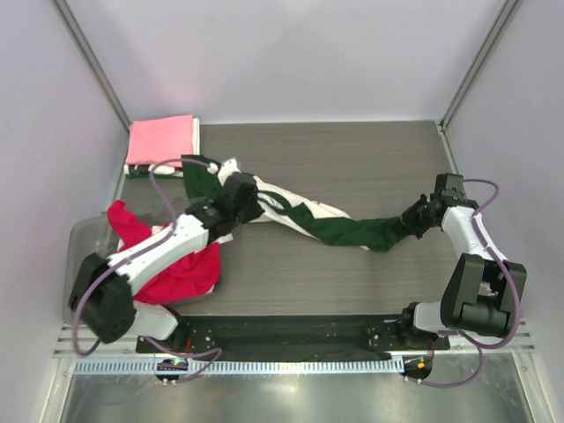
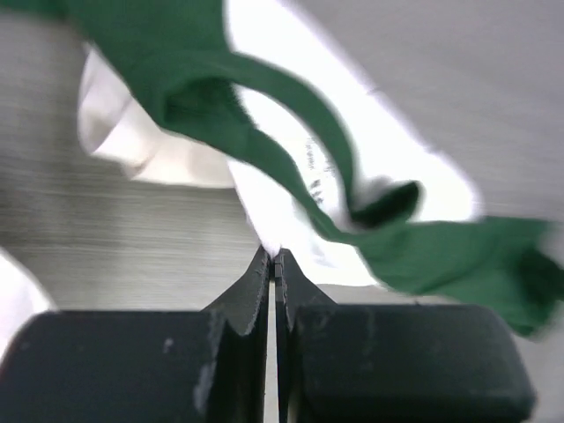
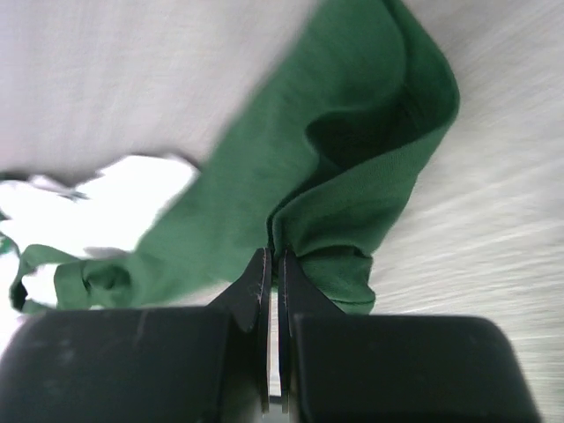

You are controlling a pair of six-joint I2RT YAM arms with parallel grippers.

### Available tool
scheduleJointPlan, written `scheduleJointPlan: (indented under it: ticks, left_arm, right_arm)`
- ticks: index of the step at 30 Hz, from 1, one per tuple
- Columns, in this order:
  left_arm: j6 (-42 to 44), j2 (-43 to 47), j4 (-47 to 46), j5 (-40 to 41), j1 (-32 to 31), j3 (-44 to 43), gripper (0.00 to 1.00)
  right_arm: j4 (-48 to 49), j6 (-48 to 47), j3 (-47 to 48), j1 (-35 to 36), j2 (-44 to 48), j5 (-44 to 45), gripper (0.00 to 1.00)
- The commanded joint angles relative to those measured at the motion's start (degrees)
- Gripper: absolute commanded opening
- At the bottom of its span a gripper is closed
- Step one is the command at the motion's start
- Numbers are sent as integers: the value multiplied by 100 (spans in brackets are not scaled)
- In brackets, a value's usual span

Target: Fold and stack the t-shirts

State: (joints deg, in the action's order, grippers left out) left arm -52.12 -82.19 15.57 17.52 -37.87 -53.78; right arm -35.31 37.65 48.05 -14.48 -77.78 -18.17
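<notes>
A cream-white t-shirt (image 1: 275, 197) with dark green sleeves lies in a long twisted band across the middle of the table. My left gripper (image 1: 249, 199) is at the band's left end. In the left wrist view it (image 2: 275, 253) is shut on a fold of the cream-white cloth (image 2: 269, 198), with green cloth (image 2: 458, 256) draped beyond. My right gripper (image 1: 408, 220) holds the right end, shut (image 3: 275, 253) on the dark green cloth (image 3: 352, 150). A pale pink t-shirt (image 1: 161, 139) lies folded at the back left. A red-magenta t-shirt (image 1: 183, 271) is crumpled under my left arm.
A clear plastic bin (image 1: 81, 240) stands at the left edge, with part of the red-magenta shirt hanging over it. The grey wood-grain table (image 1: 352, 159) is walled at the back and both sides. The arm bases sit on a black rail (image 1: 291, 333) at the near edge.
</notes>
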Motion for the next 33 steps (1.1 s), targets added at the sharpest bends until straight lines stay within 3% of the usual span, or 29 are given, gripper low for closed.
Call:
scheduleJointPlan:
  ticks: [1, 5, 7, 9, 10, 13, 17, 24, 28, 33]
  left_arm:
    - [70, 897, 1382, 94, 16, -992, 0]
    - [456, 1232, 2545, 111, 16, -2327, 0]
    - [789, 1162, 3228, 164, 8, -3459, 0]
    - [1009, 856, 3714, 199, 7, -4295, 0]
    - [1115, 741, 4125, 182, 7, -5230, 0]
    - [1406, 196, 4707, 59, 7, -6919, 0]
    - [1468, -113, 5342, 32, 8, -8259, 0]
    - [1362, 818, 4104, -459, 7, -7544, 0]
    - [1502, 1714, 2911, -837, 7, -6489, 0]
    - [1626, 2426, 2416, -1294, 7, -5899, 0]
  right_arm:
    - [-28, 365, 695, 234, 201, -511, 1]
    - [-213, 690, 1670, 376, 158, -810, 1]
    - [-580, 691, 2589, 350, -60, -749, 1]
    - [-810, 813, 3460, 218, -228, -775, 1]
    - [-985, 884, 3691, 157, -307, -828, 1]
    - [-1223, 1095, 4413, -133, -457, -1109, 1]
    - [-1601, 1104, 5222, -458, -361, -1267, 1]
    - [-1778, 1262, 6127, -591, 411, -1137, 1]
    - [-1716, 1087, 6768, -591, 1122, -514, 1]
    - [-1707, 543, 7787, -574, 1704, 190, 1]
